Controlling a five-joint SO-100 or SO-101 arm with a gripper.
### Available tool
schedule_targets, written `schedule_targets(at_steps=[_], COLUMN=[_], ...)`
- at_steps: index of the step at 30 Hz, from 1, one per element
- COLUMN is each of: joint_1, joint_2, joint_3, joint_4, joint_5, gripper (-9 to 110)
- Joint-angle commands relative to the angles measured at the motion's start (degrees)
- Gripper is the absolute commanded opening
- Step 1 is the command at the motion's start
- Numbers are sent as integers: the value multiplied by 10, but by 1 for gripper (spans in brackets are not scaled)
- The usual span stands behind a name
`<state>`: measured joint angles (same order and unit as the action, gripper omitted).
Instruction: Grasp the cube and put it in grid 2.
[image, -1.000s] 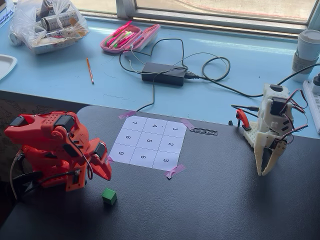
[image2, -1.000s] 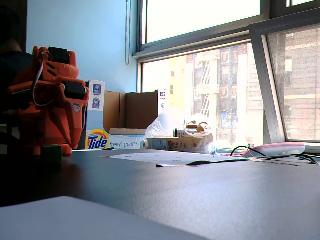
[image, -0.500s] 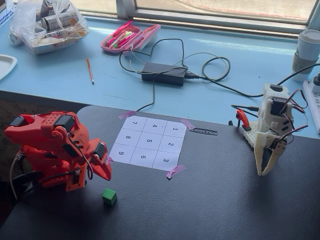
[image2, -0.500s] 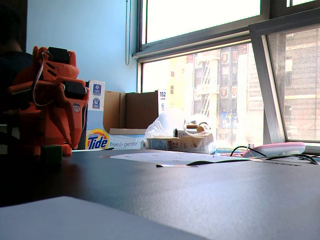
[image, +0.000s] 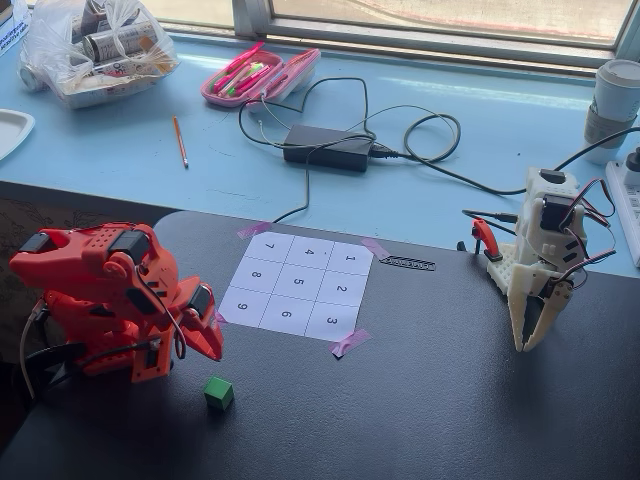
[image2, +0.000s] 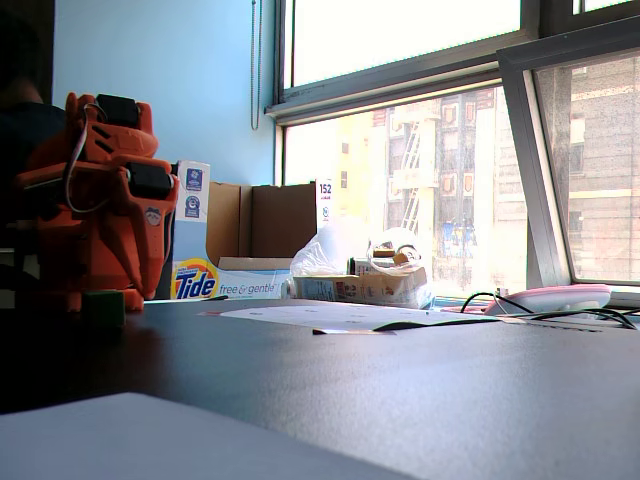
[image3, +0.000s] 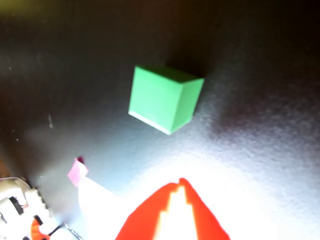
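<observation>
The bright-green cube (image: 219, 393) sits on the dark table in front of the numbered sheet, off the paper. It also shows in the wrist view (image3: 162, 97) and, in shadow, in the low fixed view (image2: 103, 307). My orange gripper (image: 214, 350) hangs just behind and left of the cube, apart from it. In the wrist view its red jaws (image3: 179, 183) meet at the tips, holding nothing, with the cube ahead of them. Grid 2 (image: 341, 290) is the middle square of the sheet's right column and has nothing on it.
A white second arm (image: 540, 265) stands at the table's right with its gripper pointing down. A power adapter (image: 328, 147) with cables, a pink pencil case (image: 258, 75), a pencil (image: 179, 141) and a plastic bag (image: 95, 45) lie on the blue surface behind.
</observation>
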<state>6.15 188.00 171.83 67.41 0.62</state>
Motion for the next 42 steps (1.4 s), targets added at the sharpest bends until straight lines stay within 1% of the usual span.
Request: schedule_targets(at_steps=[1,6,11,14,18,27,42], joint_1=[7,12,17,37,78,168,202], joint_2=[-47,-147,-227,-275,-321,-442,-585], joint_3=[-25,-112,-207,-271,-298,-291,-330], joint_4=[-8,-8,14,27,-4,-59,-128], joint_5=[-9,-9,-2,3,-12,-48,-59], gripper=[1,8,19,29,36,39,41])
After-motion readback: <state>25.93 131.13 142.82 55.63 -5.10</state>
